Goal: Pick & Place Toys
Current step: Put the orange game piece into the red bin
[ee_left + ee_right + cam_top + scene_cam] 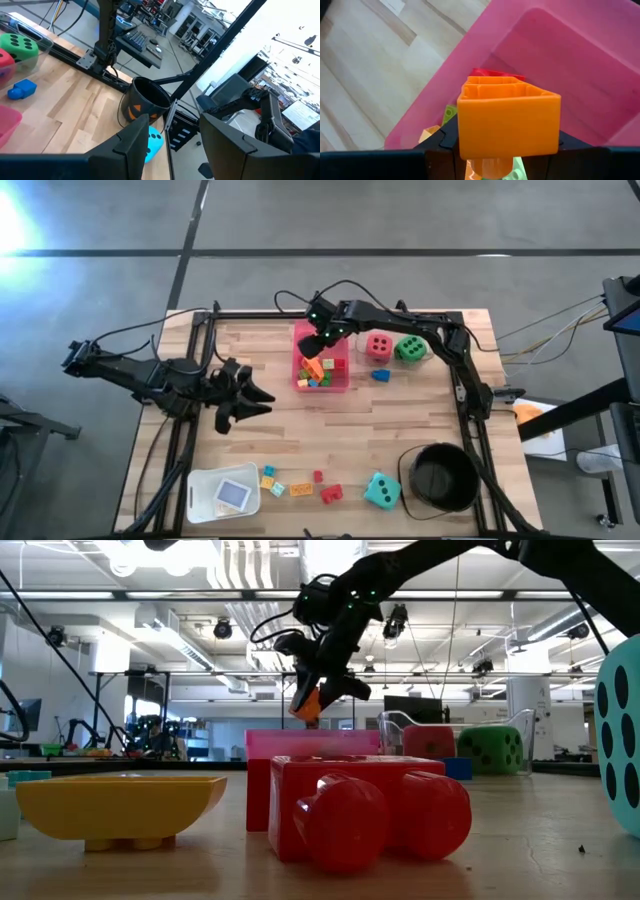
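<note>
High view, left to right. Left gripper [262,402]: idle above bare table [300,430] at the left-centre, jaws apart, holding nothing; near the front edge, a clear tub [225,493] holding a card [234,494], then a row of loose bricks [300,488] beside it, ending in a red brick [331,494] and the teal die [382,490]. Centre: pink tray [322,356] with several bricks piled at its front end; right gripper [316,343] held above the tray, jaws clamped on an orange brick [508,119], which hangs clear of the tray floor in the low view [306,705]; in the right wrist view red, green and yellow bricks lie below it inside the tray. Right of the tray: red die [378,345] and green die [409,349] side by side, apparently inside a clear container; a blue brick [381,375] on the table just in front of them. Front right corner: black bucket [438,476], just beside the teal die.
</note>
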